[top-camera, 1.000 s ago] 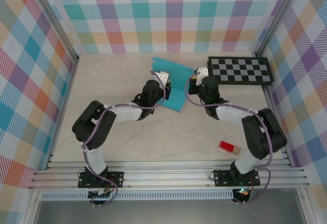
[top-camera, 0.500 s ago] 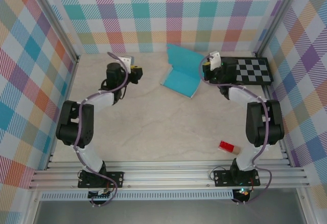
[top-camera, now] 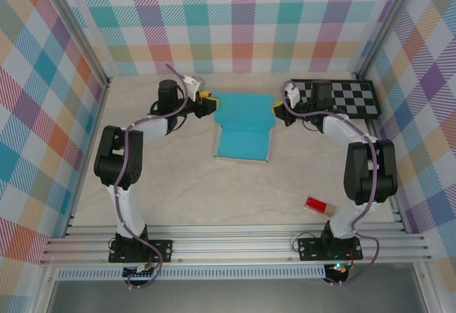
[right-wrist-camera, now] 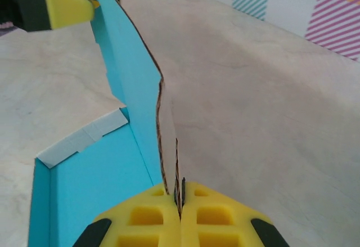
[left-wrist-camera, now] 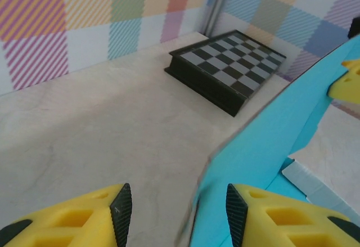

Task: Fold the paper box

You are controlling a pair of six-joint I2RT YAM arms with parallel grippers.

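R claw [right-wrist-camera: 179, 197] pinched on paper box [top-camera: 244, 142] flap; L claw [left-wrist-camera: 179, 206] half open, flap edge prob. between.

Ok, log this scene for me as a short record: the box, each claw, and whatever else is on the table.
paper box: teal face up, base flat on the table, rear panel raised between the two claws
left claw: jaws apart, the raised panel's edge in the gap
right claw: shut on the panel's opposite edge
checkerboard: far right of the table, apart from the box
red block: near right, apart from the box
task status: box not yet folded shut
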